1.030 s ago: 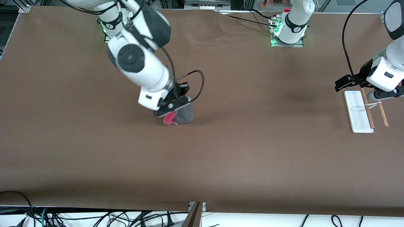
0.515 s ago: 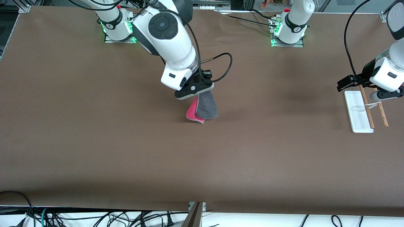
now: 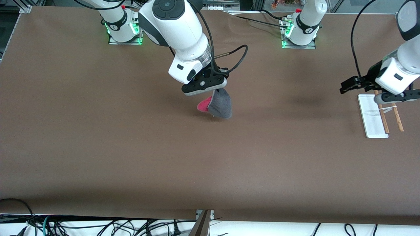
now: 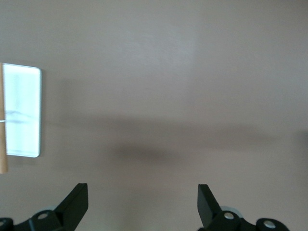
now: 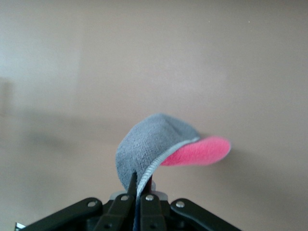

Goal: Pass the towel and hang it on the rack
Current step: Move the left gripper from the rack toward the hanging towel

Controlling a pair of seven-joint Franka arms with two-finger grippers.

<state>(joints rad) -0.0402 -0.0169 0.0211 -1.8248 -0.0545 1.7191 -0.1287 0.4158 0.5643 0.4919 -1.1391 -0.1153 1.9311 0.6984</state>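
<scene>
- Here the right gripper (image 3: pixel 215 92) hangs in the air over the middle of the table (image 3: pixel 98 131), its fingers pinched tight on the top edge of the towel (image 3: pixel 220 104).
- The towel droops below that gripper, clear of the table top, grey face outward with a pink flap curling out to one side.
- Only the right wrist view shows the pinch itself: the two fingers (image 5: pixel 129 188) meet on the lighter grey edging of the towel (image 5: pixel 154 149), and the pink reverse (image 5: pixel 199 151) fans out just beside them.
- The front view alone shows the right arm's pose: it reaches from its base down toward the table's middle, wrist bent so the gripper points downward.
- The left gripper (image 3: pixel 395 98) hovers over the rack (image 3: pixel 372 116) at the left arm's end of the table, wrist tilted, well apart from the towel.
- The left wrist view shows what the front view hides: the left gripper (image 4: pixel 142 204) has its fingers spread wide with nothing between them, bare table beneath.
- In that same view the rack's white base (image 4: pixel 21 110) lies off to one side of the fingers, with a brown rod (image 4: pixel 3 144) at the picture's edge.
</scene>
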